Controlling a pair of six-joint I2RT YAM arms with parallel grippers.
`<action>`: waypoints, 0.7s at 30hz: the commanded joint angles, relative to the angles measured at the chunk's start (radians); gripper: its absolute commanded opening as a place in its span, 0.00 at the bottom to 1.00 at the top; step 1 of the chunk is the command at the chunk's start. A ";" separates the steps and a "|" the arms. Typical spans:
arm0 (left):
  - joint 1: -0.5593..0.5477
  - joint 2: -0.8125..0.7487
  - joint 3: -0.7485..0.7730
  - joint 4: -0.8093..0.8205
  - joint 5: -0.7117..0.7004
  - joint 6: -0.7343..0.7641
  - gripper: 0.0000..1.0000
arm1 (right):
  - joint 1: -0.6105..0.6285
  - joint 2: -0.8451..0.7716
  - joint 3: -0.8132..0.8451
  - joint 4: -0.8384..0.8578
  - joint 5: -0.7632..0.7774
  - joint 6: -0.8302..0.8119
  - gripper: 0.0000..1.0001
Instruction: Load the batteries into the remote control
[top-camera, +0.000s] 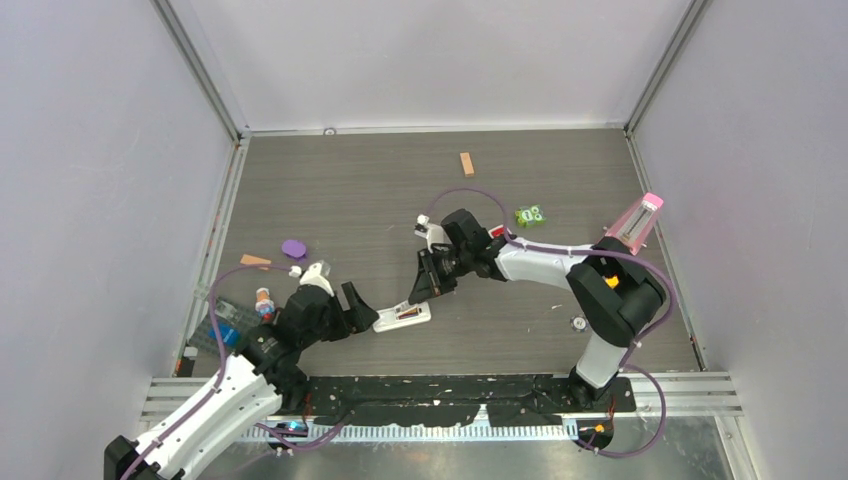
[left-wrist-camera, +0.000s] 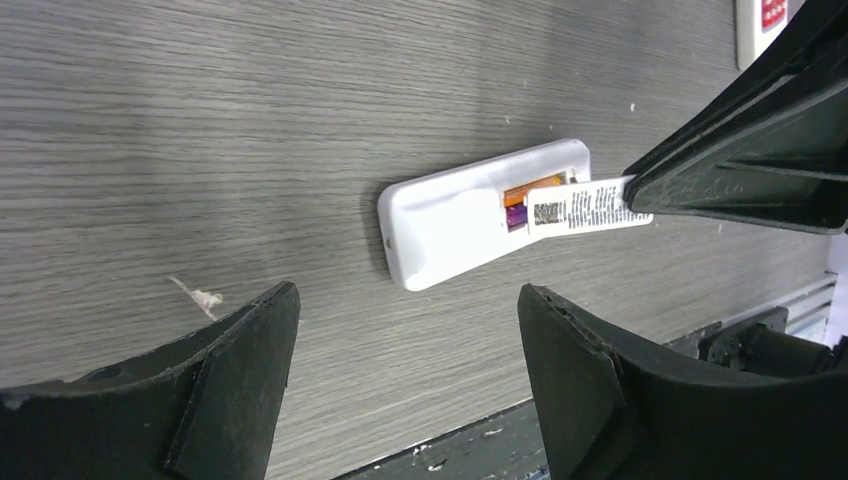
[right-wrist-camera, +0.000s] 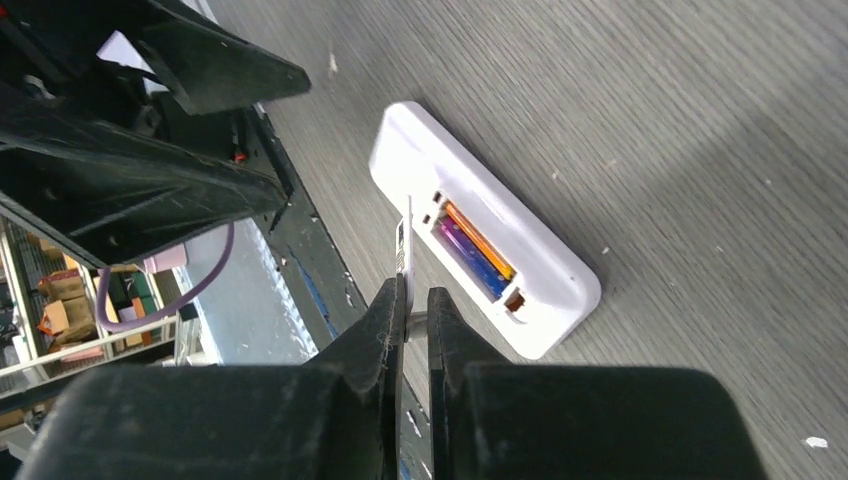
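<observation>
The white remote control (top-camera: 402, 316) lies back-up near the table's front edge, its battery bay uncovered. Both batteries (right-wrist-camera: 470, 248), one orange and one dark blue-purple, lie side by side in the bay (left-wrist-camera: 527, 200). My right gripper (right-wrist-camera: 417, 300) is shut on a thin white labelled cover (left-wrist-camera: 585, 207), held edge-on over the bay's near side (right-wrist-camera: 404, 245). My left gripper (left-wrist-camera: 405, 320) stands open just short of the remote's (left-wrist-camera: 450, 225) closed end, nothing between its fingers. In the top view it sits at the remote's left (top-camera: 358, 312), and the right gripper (top-camera: 425, 282) above the remote.
A red-faced remote (top-camera: 497, 232) lies behind the right arm. A tan block (top-camera: 466, 163), a green toy (top-camera: 530, 215) and a pink-topped object (top-camera: 640, 222) sit farther back. A purple disc (top-camera: 293, 248), a small bottle (top-camera: 264, 303) and a blue tray (top-camera: 225, 325) are at left.
</observation>
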 joint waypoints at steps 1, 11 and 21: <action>0.005 0.000 -0.022 0.026 -0.070 -0.002 0.81 | 0.004 0.030 0.045 -0.060 -0.031 -0.043 0.05; 0.008 0.081 -0.069 0.140 -0.031 -0.026 0.82 | 0.008 0.042 0.017 -0.014 0.000 0.019 0.06; 0.013 0.093 -0.083 0.166 -0.026 -0.025 0.82 | 0.008 0.047 -0.014 0.077 0.010 0.091 0.05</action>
